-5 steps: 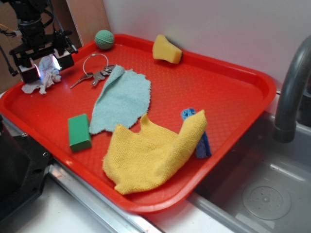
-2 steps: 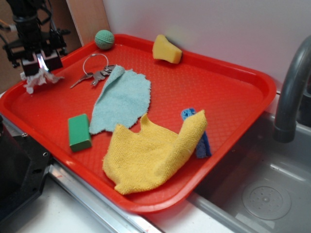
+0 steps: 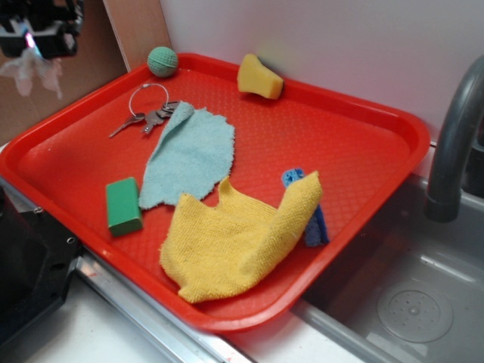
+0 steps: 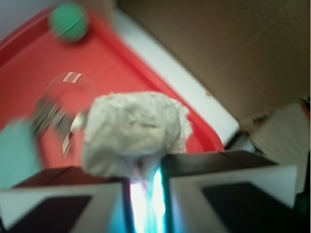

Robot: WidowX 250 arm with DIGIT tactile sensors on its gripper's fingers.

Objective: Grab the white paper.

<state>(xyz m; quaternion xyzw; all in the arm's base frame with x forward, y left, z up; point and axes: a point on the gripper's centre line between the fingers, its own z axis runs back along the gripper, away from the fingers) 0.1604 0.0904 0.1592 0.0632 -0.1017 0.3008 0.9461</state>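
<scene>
My gripper (image 3: pixel 34 49) is raised at the top left corner of the exterior view, above and beyond the left edge of the red tray (image 3: pixel 363 113). It is shut on the white paper (image 3: pixel 30 69), a crumpled wad that hangs below the jaws, clear of the tray. In the wrist view the white paper (image 4: pixel 133 131) bulges out from between the two nearly closed fingers (image 4: pixel 228 194), with the gripper (image 4: pixel 145 182) pinching its lower end.
On the tray lie a key ring with keys (image 3: pixel 147 110), a pale blue-green cloth (image 3: pixel 189 155), a green block (image 3: pixel 123 206), a yellow cloth (image 3: pixel 238 238), a blue object (image 3: pixel 311 215), a yellow sponge (image 3: pixel 259 77) and a green ball (image 3: pixel 162 61). A sink and faucet (image 3: pixel 454 144) are at the right.
The gripper closed on the white paper, lifted it off the tray's far left corner and carried it up and left. Nothing else moved.
</scene>
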